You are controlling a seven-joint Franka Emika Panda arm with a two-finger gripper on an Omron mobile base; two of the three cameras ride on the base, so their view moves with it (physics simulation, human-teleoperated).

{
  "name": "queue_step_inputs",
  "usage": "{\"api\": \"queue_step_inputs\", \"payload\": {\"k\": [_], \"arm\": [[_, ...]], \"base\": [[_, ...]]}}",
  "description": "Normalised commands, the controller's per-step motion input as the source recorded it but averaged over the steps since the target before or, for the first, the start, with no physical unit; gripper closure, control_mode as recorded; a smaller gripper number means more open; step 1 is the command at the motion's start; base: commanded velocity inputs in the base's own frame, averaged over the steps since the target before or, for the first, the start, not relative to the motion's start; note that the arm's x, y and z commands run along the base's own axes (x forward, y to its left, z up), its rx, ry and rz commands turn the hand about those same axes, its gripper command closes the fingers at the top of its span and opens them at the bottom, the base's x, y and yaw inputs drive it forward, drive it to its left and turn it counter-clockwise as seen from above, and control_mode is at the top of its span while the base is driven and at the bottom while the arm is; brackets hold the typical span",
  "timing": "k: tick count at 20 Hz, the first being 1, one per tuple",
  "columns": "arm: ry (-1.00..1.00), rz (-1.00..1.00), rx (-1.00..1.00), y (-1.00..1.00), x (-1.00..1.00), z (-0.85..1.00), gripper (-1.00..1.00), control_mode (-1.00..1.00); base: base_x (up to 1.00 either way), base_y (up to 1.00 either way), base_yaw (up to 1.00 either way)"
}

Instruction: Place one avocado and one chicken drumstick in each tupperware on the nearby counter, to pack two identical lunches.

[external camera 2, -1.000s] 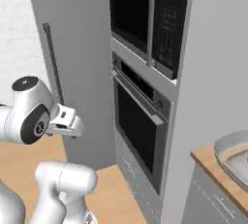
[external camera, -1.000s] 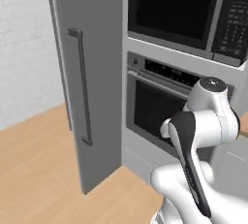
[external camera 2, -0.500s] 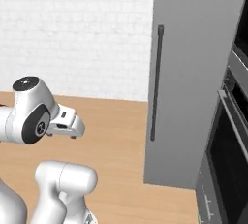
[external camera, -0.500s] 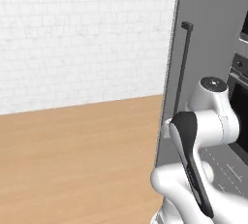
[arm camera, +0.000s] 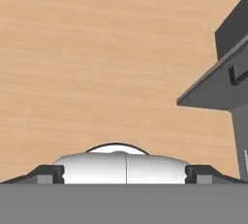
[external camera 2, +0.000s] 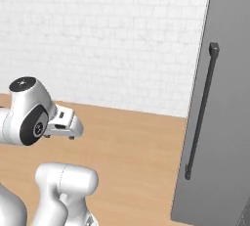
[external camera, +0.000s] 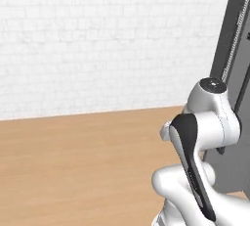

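Observation:
The avocado, the chicken drumstick, the tupperware and the counter are out of view. My gripper [arm camera: 125, 173] is open, its two dark fingertips [arm camera: 46, 173] set far apart at the bottom of the hand view with nothing between them. It looks down at light wooden floor [arm camera: 97, 63]. In the right base view the gripper [external camera 2: 68, 131] is held close in front of the arm's upper joint, above the floor.
A tall dark grey cabinet front [external camera 2: 224, 122] with a long dark vertical handle [external camera 2: 200, 112] stands at the right, and its edge [external camera: 239, 34] is seen behind the arm. A white brick wall [external camera: 97, 39] backs open wooden floor [external camera: 73, 161].
The whole picture has slid right as the base turned left: the ovens and microwave have left the frame, and wall and floor have come in. The arm's pose and open jaws are unchanged.

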Motion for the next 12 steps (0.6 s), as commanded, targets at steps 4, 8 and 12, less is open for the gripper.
{"api": "queue_step_inputs", "payload": {"k": [4, 8, 12], "arm": [[0.0, 0.0, 0.0, 0.0, 0.0, 0.0, -1.0, 1.0], [0.0, 0.0, 0.0, 0.0, 0.0, 0.0, -1.0, 1.0], [0.0, 0.0, 0.0, 0.0, 0.0, 0.0, -1.0, 1.0]], "base": [[1.0, 0.33, 0.01], [0.92, 0.63, -0.2], [0.59, 0.78, -0.6]]}}
